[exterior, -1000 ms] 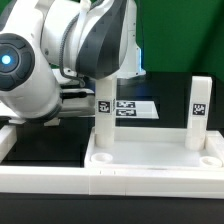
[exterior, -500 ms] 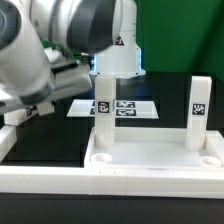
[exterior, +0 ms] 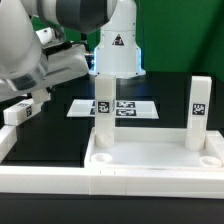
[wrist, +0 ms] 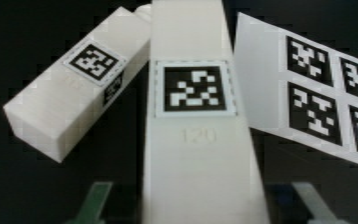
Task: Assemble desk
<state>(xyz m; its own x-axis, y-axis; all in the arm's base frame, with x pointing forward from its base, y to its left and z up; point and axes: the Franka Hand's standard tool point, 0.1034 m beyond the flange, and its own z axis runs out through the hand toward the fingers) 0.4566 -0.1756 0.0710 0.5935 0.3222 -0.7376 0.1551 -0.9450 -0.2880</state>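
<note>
The white tray-like tabletop (exterior: 150, 172) lies at the front. Two white tagged legs stand upright in its far sockets, one on the exterior view's left (exterior: 104, 120) and one on its right (exterior: 199, 110). My gripper (exterior: 28, 100) is raised at the exterior view's left, holding a loose leg (exterior: 18, 113). In the wrist view this leg (wrist: 194, 130) lies lengthwise between my gripper's (wrist: 197, 205) fingers (wrist: 98, 198). The jaws are closed on it, so the leg is held. A second loose leg (wrist: 87, 80) lies slanted beside it.
The marker board (exterior: 115, 107) lies flat behind the tabletop and also shows in the wrist view (wrist: 318, 80). Long white border rails run along the front (exterior: 40, 180) and the exterior view's left edge (exterior: 5, 140). The robot base (exterior: 118, 45) stands at the back.
The arm has swung away from in front of the camera, up and toward the exterior view's left. The gripper now holds the loose leg raised at the left.
</note>
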